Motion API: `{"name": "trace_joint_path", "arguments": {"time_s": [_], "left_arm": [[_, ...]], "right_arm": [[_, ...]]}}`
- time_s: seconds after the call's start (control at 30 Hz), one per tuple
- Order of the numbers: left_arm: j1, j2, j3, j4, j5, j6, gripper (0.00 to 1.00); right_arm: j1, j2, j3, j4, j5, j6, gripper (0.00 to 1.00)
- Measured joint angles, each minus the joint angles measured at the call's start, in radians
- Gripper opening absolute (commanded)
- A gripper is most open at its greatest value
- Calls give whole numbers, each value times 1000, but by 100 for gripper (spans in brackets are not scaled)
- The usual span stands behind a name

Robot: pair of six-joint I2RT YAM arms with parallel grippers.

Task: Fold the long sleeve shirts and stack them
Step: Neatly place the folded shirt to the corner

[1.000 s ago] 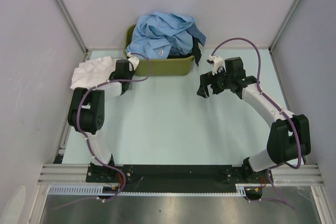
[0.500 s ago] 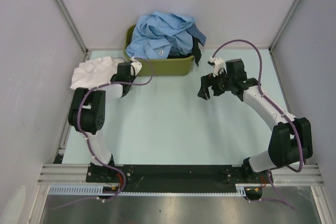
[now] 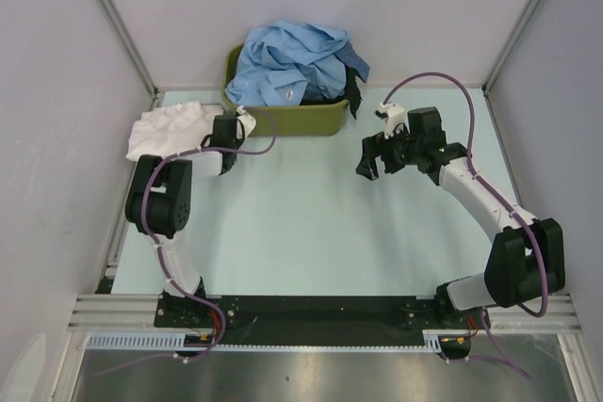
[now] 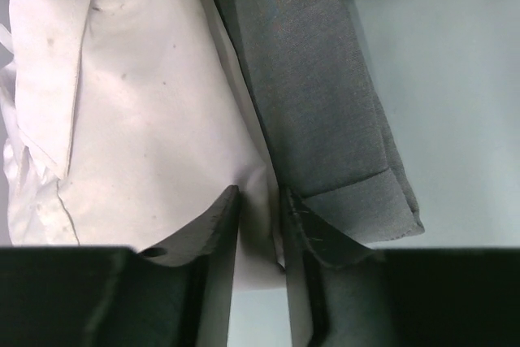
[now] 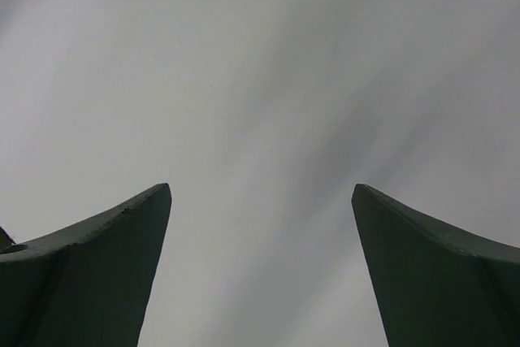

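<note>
We are seeing the left hand [image 4: 260, 197] narrowed to a slim gap, with the edge of the white shirt [image 4: 146, 119] lying between its fingers. Whether it is truly pinching the cloth, we cannot tell. Just right of this hand a grey shirt [image 4: 317, 95] is lying against the white one on the tabletop [image 3: 301, 214].

The right hand [image 5: 262, 189] is hovering spread wide, holding nothing.

Beyond both hands the olive tub [image 3: 301, 120] is holding heaped light blue shirts [image 3: 292, 63], with a dark shirt [image 3: 355, 91] trailing over the rim nearer the right hand.

Compared with a second ago, the right arm's elbow is sitting slightly further outward, while the tub and its shirts are lying unchanged.
</note>
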Motion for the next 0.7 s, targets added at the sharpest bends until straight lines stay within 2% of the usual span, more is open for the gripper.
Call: {"name": "trace_joint_path", "arguments": {"time_s": [0.07, 0.13, 0.17, 0.37, 0.7], "left_arm": [[0, -13, 0, -13, 8, -16, 17], [1, -36, 0, -26, 21, -38, 3], [1, -50, 1, -31, 26, -50, 0], [13, -109, 35, -69, 69, -104, 0], [24, -119, 93, -126, 151, -129, 0]], "right_arm": [[0, -2, -1, 0, -1, 0, 99], [0, -2, -1, 0, -1, 0, 100], [0, -3, -2, 0, -1, 0, 100], [0, -12, -12, -2, 0, 0, 100], [-3, -23, -34, 5, 0, 0, 100]]}}
